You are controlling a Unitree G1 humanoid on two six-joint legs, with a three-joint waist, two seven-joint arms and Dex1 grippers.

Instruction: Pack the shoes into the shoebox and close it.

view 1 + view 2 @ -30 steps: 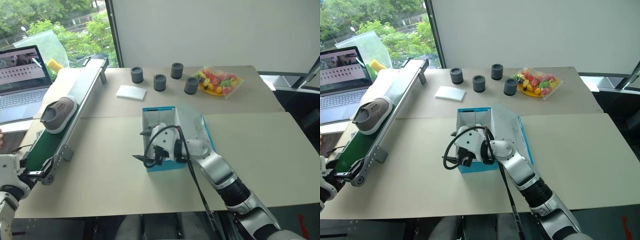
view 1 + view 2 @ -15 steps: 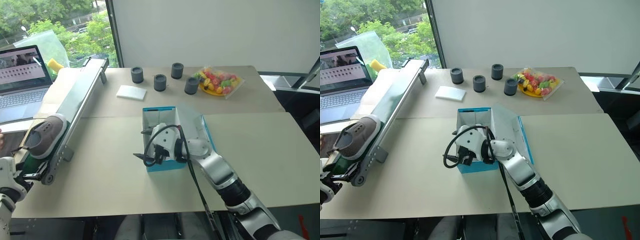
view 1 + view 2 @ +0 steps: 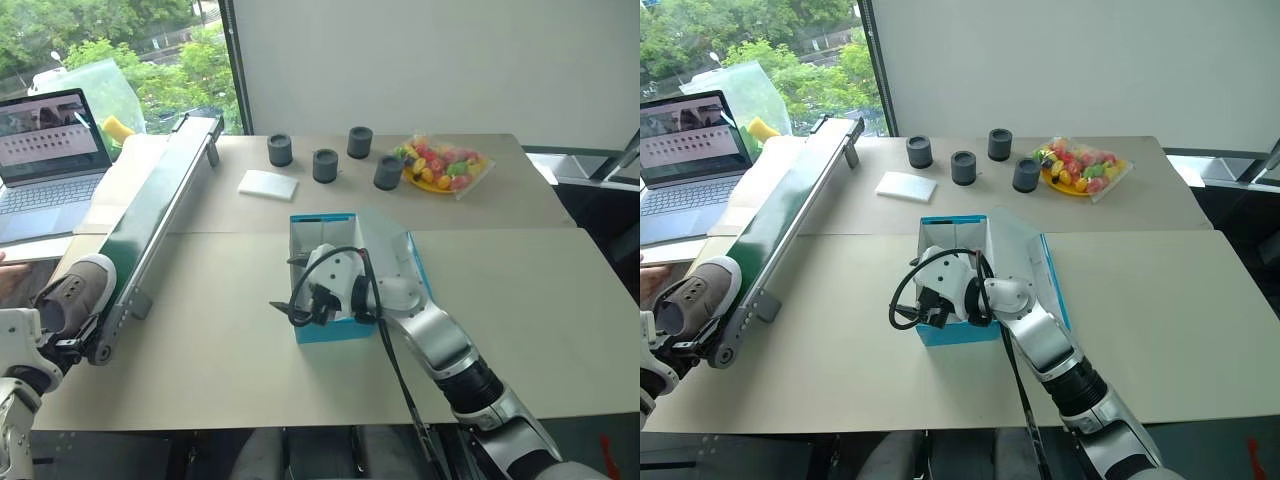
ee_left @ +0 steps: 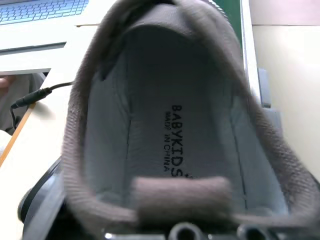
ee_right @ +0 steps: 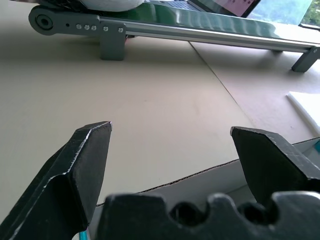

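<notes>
One grey-brown shoe (image 3: 84, 286) with a pale sole sits at the near end of the green conveyor belt (image 3: 150, 215), its heel hanging over the end roller. My left gripper (image 3: 64, 347) is right under and behind that heel. In the left wrist view the shoe's dark opening (image 4: 165, 100) is very close. The blue shoebox (image 3: 335, 333) stands open at the table's middle, its lid up on the right side. My right gripper (image 3: 283, 286) hovers over the box's front left corner, open, and nothing lies between its fingers (image 5: 87, 160).
A laptop (image 3: 45, 150) sits left of the belt. At the back of the table lie a flat white pad (image 3: 268, 184), several dark grey cylinders (image 3: 324, 165) and a plate of coloured sweets (image 3: 440, 165). Bare tabletop (image 3: 200, 350) lies between the belt and the box.
The shoe has travelled down the belt from its middle to the near end, up against my left gripper. The right arm has stayed where it was.
</notes>
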